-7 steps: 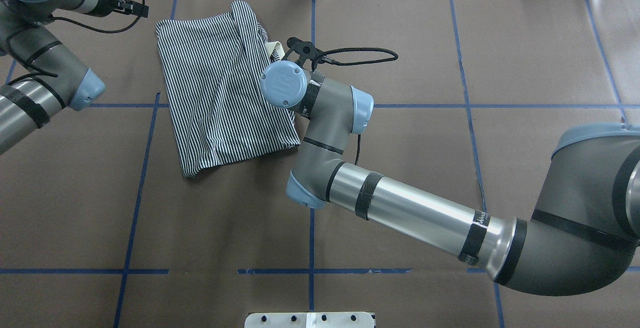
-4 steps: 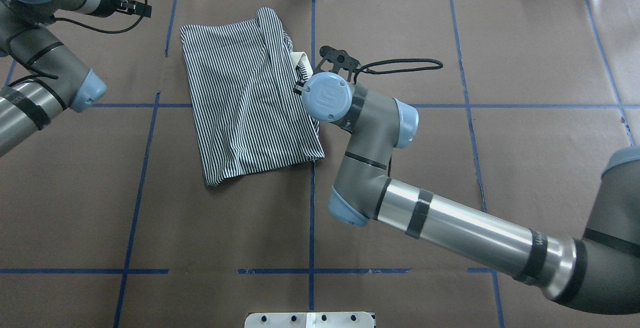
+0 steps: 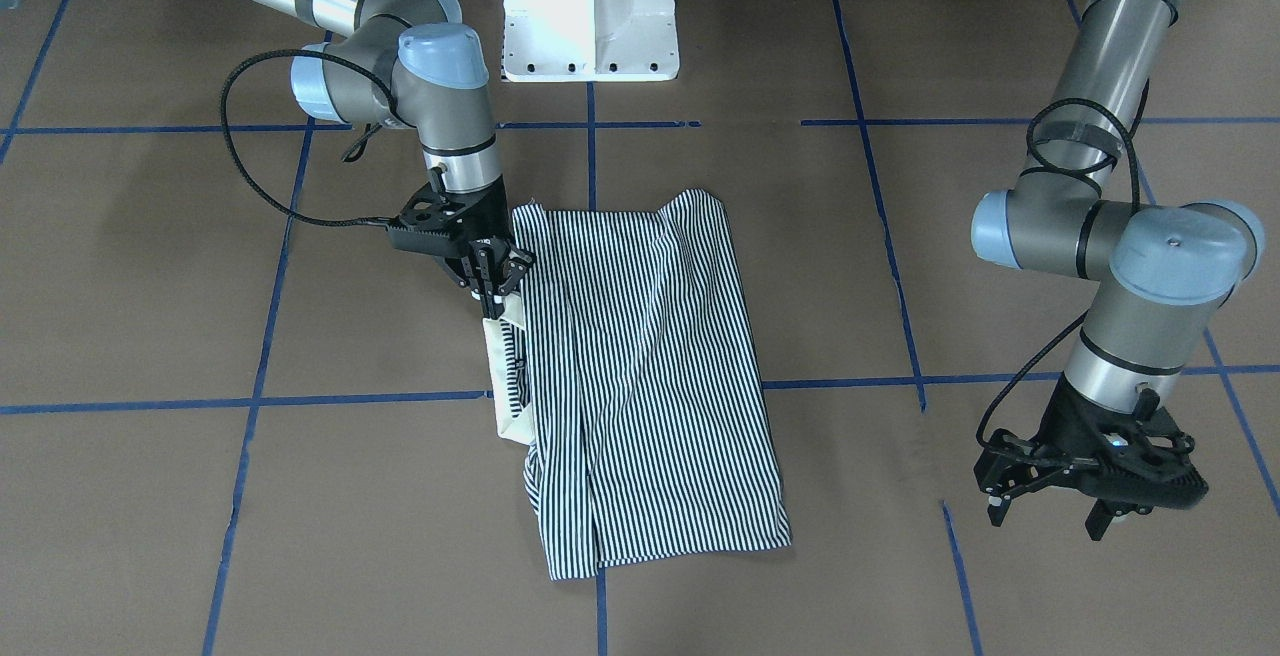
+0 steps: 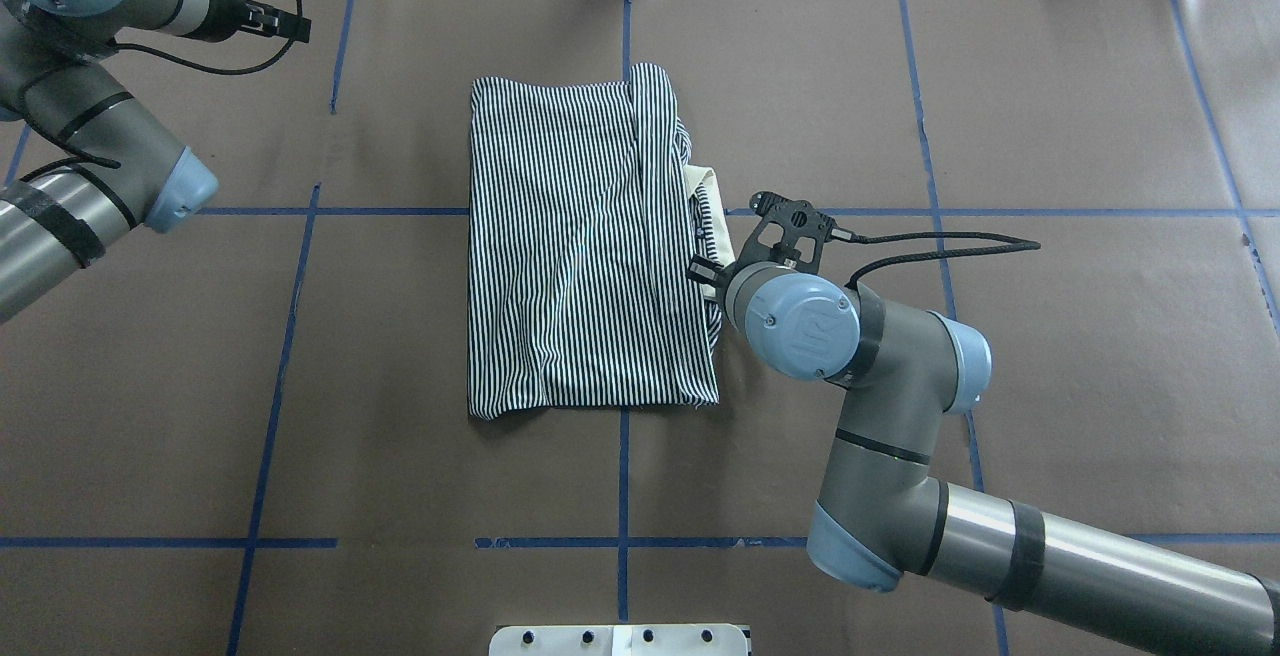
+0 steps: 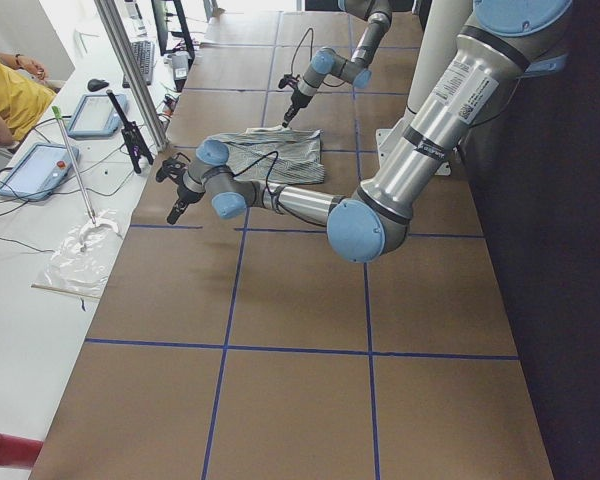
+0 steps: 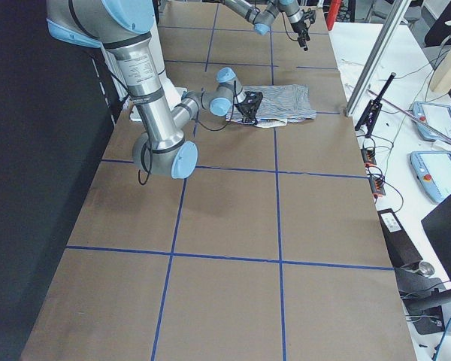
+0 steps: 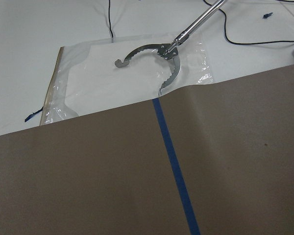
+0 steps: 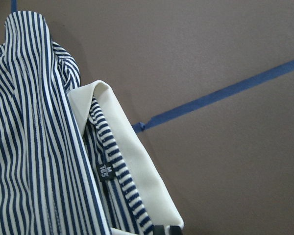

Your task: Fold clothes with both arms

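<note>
Two grippers: one at the shirt, the other well off to the side.
Right gripper: fingers pinched together on the cream collar, at the collar's end nearer the robot's base.
Left gripper: jaws spread wide, nothing in them, hanging over bare table, well apart from the shirt.
Shirt: flat on the table, folded to a narrow striped rectangle, right up against the right gripper and between the two grippers.
Long axis: runs straight away from the base toward the far edge, in line with the blue tape line; the stripes run the same way.
Collar side: the collar pokes out from the long edge that faces the right gripper; the opposite long edge faces the left gripper.
Neck label: small and black, inside the collar, just ahead of the right gripper's fingertips; print too small to read surely.
Hem end: can't tell which short end it is.
</note>
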`<state>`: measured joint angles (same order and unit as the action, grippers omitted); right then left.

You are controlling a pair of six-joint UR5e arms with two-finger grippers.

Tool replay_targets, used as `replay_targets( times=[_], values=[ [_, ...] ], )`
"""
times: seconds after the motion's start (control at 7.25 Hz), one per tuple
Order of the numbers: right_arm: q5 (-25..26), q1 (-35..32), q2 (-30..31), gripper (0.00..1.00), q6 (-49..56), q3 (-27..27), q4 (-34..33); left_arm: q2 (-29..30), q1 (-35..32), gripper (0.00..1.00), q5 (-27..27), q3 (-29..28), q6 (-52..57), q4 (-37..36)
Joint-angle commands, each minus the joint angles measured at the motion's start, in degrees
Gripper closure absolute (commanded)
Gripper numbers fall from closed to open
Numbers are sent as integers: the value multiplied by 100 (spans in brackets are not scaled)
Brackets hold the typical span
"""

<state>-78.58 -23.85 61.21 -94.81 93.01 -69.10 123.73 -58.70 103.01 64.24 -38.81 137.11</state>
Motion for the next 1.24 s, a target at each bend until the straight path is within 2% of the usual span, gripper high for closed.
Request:
replay_targets(
  times=[0.0, 0.14, 0.28, 0.55, 0.69, 0.83, 0.97, 1.1],
  values=[
    [158, 126, 338, 100, -11, 287, 2, -15, 51, 0, 0, 19, -100, 0],
    [141, 126, 417, 76, 33, 340, 11, -15, 69, 0, 0, 62, -100, 0],
    [141, 161, 505, 1, 77, 392, 2, -15, 95, 0, 0, 63, -178, -9],
    [97, 143, 750, 0, 1212, 821, -7, -15, 96, 0, 0, 63, -179, -9],
    [88, 161, 761, 0, 1368, 963, -67, -15, 96, 0, 0, 63, -179, -9],
    [140, 283, 700, 0, 1691, 1095, -486, -15, 96, 0, 0, 71, -179, -9],
    [393, 501, 647, 0, 2138, 1166, -681, -24, 96, 0, 0, 98, -188, -9],
    [1005, 826, 612, 0, 2665, 1166, -701, -59, 96, 0, 9, 115, -188, -9]
  ],
)
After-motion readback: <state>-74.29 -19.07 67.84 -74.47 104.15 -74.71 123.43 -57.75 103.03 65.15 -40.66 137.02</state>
